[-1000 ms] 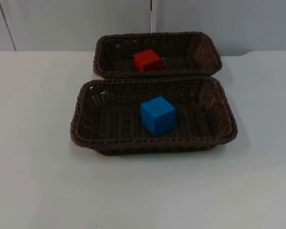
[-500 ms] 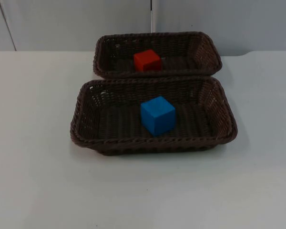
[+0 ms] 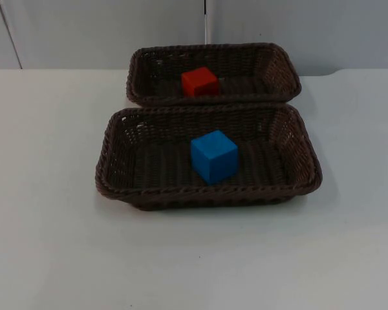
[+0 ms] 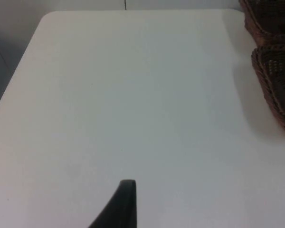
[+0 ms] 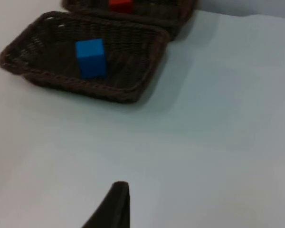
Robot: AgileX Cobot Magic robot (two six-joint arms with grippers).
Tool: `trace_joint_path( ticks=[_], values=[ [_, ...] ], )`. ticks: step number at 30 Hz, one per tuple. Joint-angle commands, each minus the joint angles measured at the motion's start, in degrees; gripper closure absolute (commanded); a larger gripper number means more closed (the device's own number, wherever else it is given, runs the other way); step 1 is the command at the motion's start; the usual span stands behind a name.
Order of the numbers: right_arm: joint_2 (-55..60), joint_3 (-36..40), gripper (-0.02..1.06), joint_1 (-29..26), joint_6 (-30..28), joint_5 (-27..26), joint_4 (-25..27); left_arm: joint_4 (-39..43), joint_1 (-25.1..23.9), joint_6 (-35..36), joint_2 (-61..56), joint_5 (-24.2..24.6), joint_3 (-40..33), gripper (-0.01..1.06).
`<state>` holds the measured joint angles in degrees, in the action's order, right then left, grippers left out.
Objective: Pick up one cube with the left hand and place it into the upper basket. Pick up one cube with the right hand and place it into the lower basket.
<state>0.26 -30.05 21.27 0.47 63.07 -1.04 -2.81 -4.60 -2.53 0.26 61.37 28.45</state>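
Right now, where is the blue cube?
In the top view the blue cube sits inside the lower basket, near its middle, in front of the upper basket holding the red cube.

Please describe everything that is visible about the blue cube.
The blue cube is a solid, evenly coloured block with sharp edges and a matte surface, perhaps foam or painted wood. It rests flat on the floor of the lower basket, the nearer dark brown woven basket, near its middle and turned slightly against the basket's sides. It touches only the basket floor, apart from every wall. Nothing holds it.
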Motion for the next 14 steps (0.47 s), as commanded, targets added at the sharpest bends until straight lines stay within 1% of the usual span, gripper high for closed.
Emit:
trace_joint_path(
  ticks=[1, 2, 3, 7, 8, 12, 14],
  values=[
    [-0.3, -0.2, -0.01, -3.2, -0.1, -0.3, 0.2, 0.3, -0.2, 0.3, -0.3, 0.1, -0.1, 0.00],
    [-0.3, -0.2, -0.01, -4.8, -0.1, -0.3, 0.2, 0.3, -0.2, 0.3, -0.3, 0.1, -0.1, 0.00],
    [-0.3, -0.2, -0.01, -4.8, -0.1, -0.3, 0.2, 0.3, -0.2, 0.3, -0.3, 0.1, -0.1, 0.00],
    [-0.3, -0.2, -0.01, -9.7, -0.1, -0.3, 0.2, 0.3, -0.2, 0.3, -0.3, 0.1, -0.1, 0.00],
    [-0.3, -0.2, -0.01, -9.7, -0.1, -0.3, 0.2, 0.3, -0.2, 0.3, -0.3, 0.1, -0.1, 0.00],
    [-0.3, -0.2, -0.01, -13.7, -0.1, -0.3, 0.2, 0.3, -0.2, 0.3, -0.3, 0.1, -0.1, 0.00],
    [-0.3, -0.2, -0.01, -14.6, -0.1, -0.3, 0.2, 0.3, -0.2, 0.3, -0.3, 0.1, -0.1, 0.00]
  ],
)
